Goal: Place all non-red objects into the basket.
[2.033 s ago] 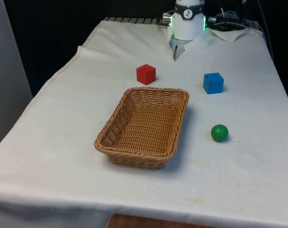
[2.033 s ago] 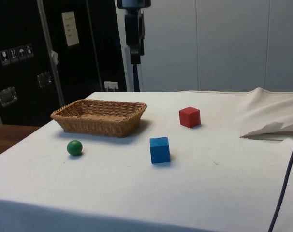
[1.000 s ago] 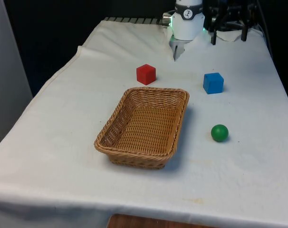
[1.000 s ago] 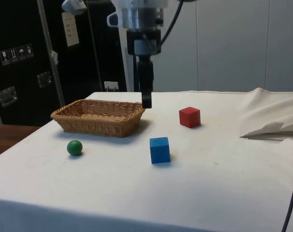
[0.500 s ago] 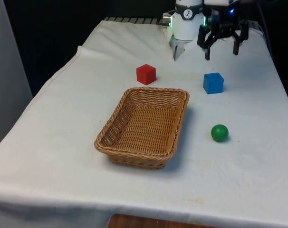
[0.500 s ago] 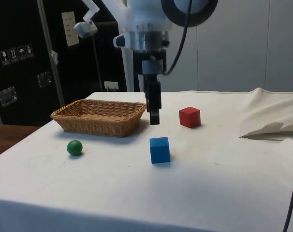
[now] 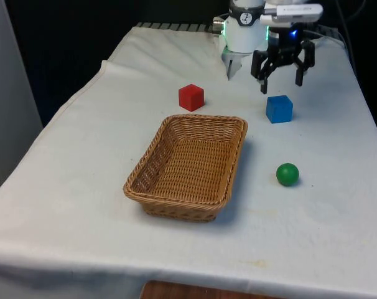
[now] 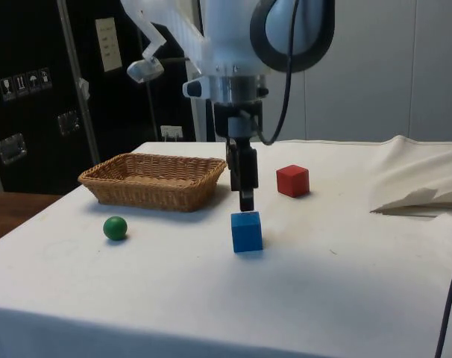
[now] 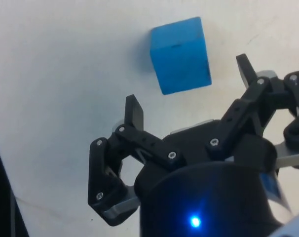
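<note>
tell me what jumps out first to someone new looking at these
The black hand, fingers spread open, hangs just above the blue cube on the white cloth. Mid-table sits an empty wicker basket, with a red cube behind it and a green ball on the front view's right.

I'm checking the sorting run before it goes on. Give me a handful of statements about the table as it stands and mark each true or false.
1. The wicker basket holds the green ball. False: the ball lies on the cloth beside the basket, on the front view's right.
2. The gripper hangs over the blue cube with its jaws open. True.
3. The blue cube is clamped and lifted. False: it rests on the cloth, untouched.
4. The red cube sits outside the basket. True.
5. Nothing lies in the basket. True.
</note>
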